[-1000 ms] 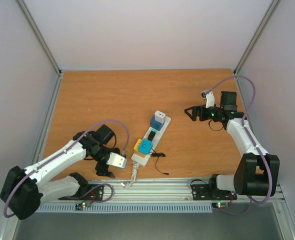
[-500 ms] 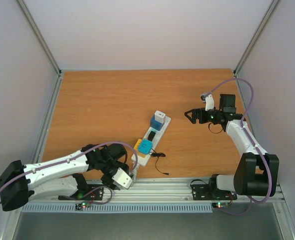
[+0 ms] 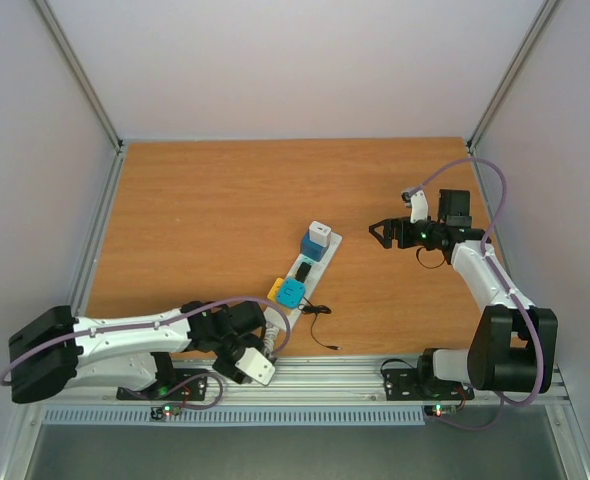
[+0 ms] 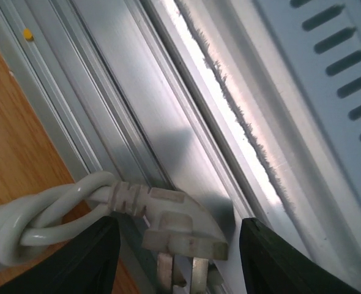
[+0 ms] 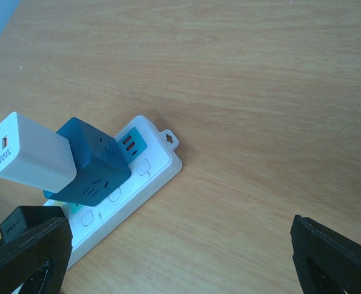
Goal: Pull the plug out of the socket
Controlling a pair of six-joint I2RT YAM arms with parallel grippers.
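The socket, a long white power strip (image 3: 297,290), lies slantwise at the table's middle. A blue cube adapter (image 3: 313,246) with a white charger (image 3: 320,234) on top sits in its far end. A black plug (image 3: 302,271) and yellow and cyan blocks (image 3: 287,291) sit further down it. In the right wrist view the strip (image 5: 141,174), the blue cube (image 5: 89,162) and the charger (image 5: 30,153) show at the left. My right gripper (image 3: 380,230) is open and empty, to the right of the strip's far end. My left gripper (image 3: 265,336) is open at the strip's near end; its fingers (image 4: 76,257) flank the cord's white plug (image 4: 180,223) without touching it.
The coiled white cord (image 4: 40,214) lies at the table's front edge beside the aluminium rail (image 4: 168,92). A thin black cable (image 3: 320,322) runs from the strip toward the front right. Side walls and slanted frame bars enclose the table.
My left arm has swung from left of the strip down and right to the front rail, over the cord's plug. The right gripper has barely moved.
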